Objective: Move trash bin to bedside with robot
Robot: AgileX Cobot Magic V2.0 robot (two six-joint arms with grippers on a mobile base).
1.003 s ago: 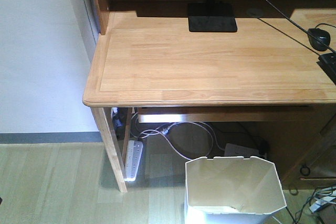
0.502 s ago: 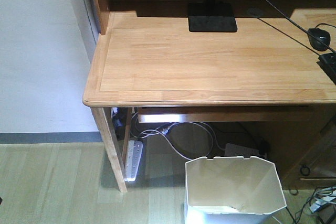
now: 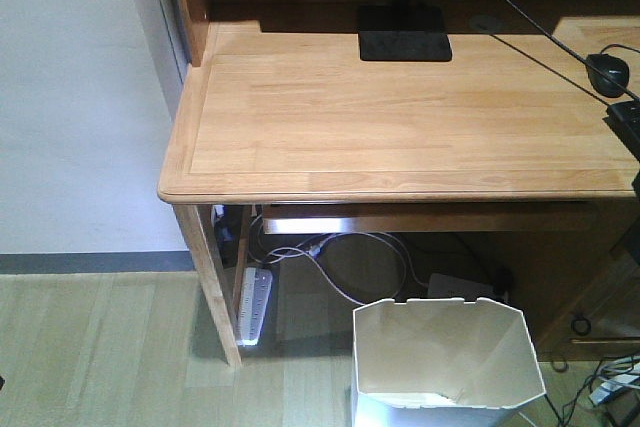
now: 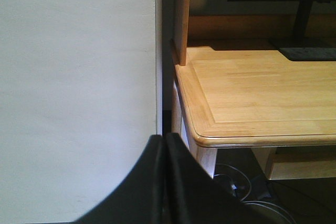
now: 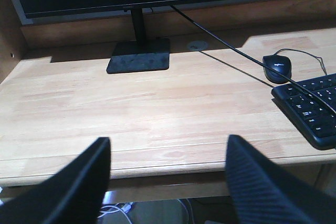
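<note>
Okay, the white octagonal-rimmed plastic trash bin (image 3: 440,347) stands upright on the pale wood-look floor (image 3: 100,347), low in the front view, just in front of the light wooden desk (image 3: 400,117) and partly cut by the bottom edge. Its mouth is open and looks empty. No bed shows in any view.

The left gripper (image 4: 161,140) has its black fingers pressed together on nothing, and it faces the desk's left corner and the white wall (image 4: 79,77) from a distance. The right gripper (image 5: 167,142) is spread wide and empty, facing the desktop with the black monitor stand (image 5: 139,56), black mouse (image 5: 277,67) and black keyboard (image 5: 310,108). Neither touches the bin.

Handling, as a judgement: thin smooth walls, so probably light, a bit flexible and slippery. The tapering body gives poor purchase from outside. Best hold is likely a pinch over the top rim, one finger inside and one outside, near a cut corner where the rim should be stiffer. A one-sided rim grip may let it swing or tilt. The white power strip (image 3: 254,302) and cables lie near, behind it.
</note>
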